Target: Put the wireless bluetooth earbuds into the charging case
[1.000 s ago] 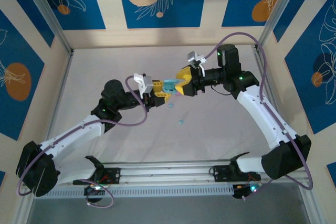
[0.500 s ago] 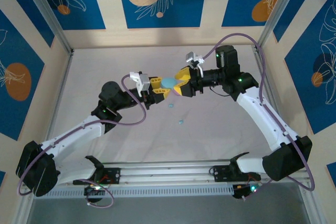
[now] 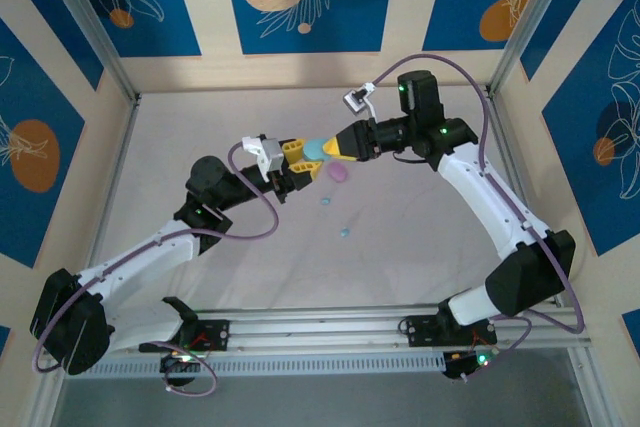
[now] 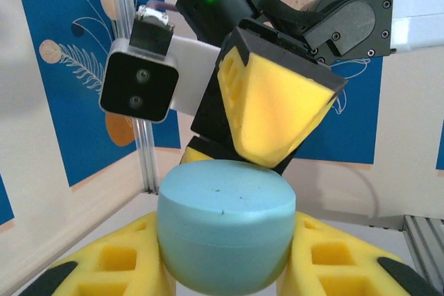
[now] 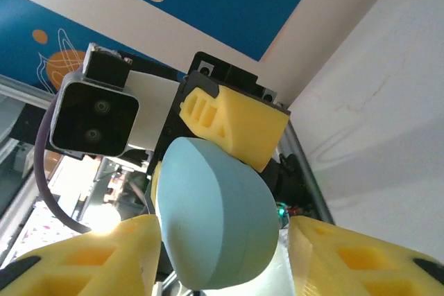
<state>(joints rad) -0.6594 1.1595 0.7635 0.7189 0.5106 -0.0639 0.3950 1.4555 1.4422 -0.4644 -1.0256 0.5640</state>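
Grip on the light-blue charging case [image 4: 225, 237], held in mid-air over the middle of the table [image 3: 180, 137], somewhat toward its far edge. Your left gripper [image 3: 302, 160] clamps the case low on its body between both yellow pads, jaws narrow, which leaves the rounded top half and the seam free. From the right, your right gripper [image 3: 336, 146] straddles that free top. One of its fingers [image 4: 270, 112] rests on the crown, but a sliver of gap shows beside the other, so it does not have a hold yet. This opposed arrangement reads as a setup for opening the case, which looks closed. Beneath it on the table lies a pink pebble-shaped piece [image 3: 338, 173]. Two light-blue earbuds [image 3: 325, 203] lie apart from each other, closer to the near edge, not yet inserted.
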